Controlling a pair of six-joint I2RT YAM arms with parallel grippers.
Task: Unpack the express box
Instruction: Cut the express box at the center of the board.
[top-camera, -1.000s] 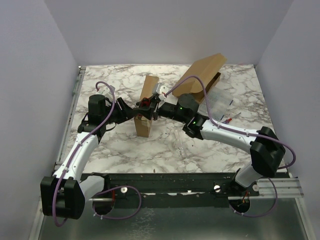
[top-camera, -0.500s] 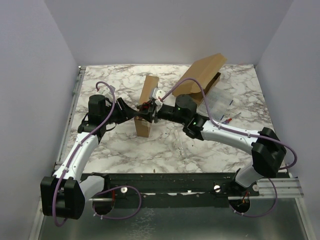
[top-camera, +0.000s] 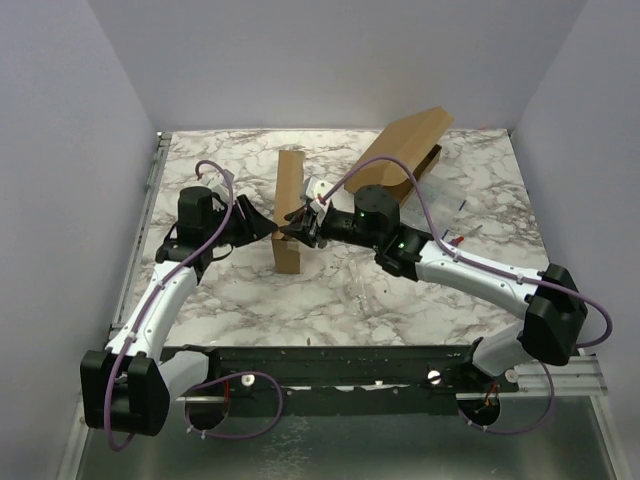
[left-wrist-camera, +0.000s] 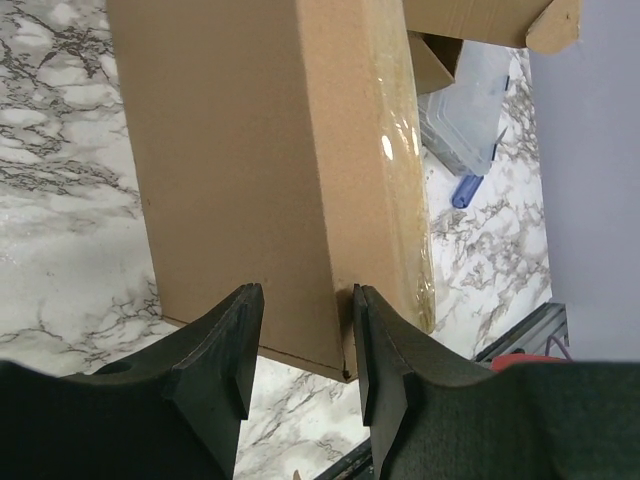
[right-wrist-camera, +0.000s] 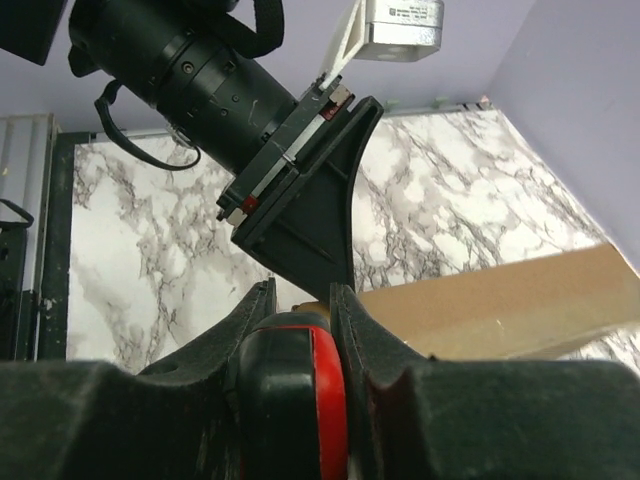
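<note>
Well, starting at my left: the left gripper (left-wrist-camera: 303, 300) reaches in over the marble table (top-camera: 200, 170) toward the middle. Its jaws stand part-spread with nothing pinched between them. On its wrist camera the two black fingers (left-wrist-camera: 225, 345) frame the lower part of the narrow taped cardboard box (top-camera: 289, 205), and the box's corner edge runs down through the gap. I cannot tell whether the tips actually touch the cardboard.

That box stands upright on a long edge near the centre of the table, leaning only slightly. A strip of clear, glossy tape runs along its narrow side, the side turned toward the right in the left wrist view.

Just right of the box is the right gripper (top-camera: 302, 230), coming in from the other side and facing the left one. Its jaws are pressed onto a red-and-black tool (right-wrist-camera: 300, 385) — I can't make out a blade from here. The tool's front end sits right at the box, level with the left gripper's fingers.

Farther right and toward the back, an open cardboard carton (top-camera: 410, 145) lies tilted with its flap raised. Clear plastic packaging (left-wrist-camera: 465, 130) lies beside it, and a small blue object (left-wrist-camera: 465, 190) rests on the marble nearby.
</note>
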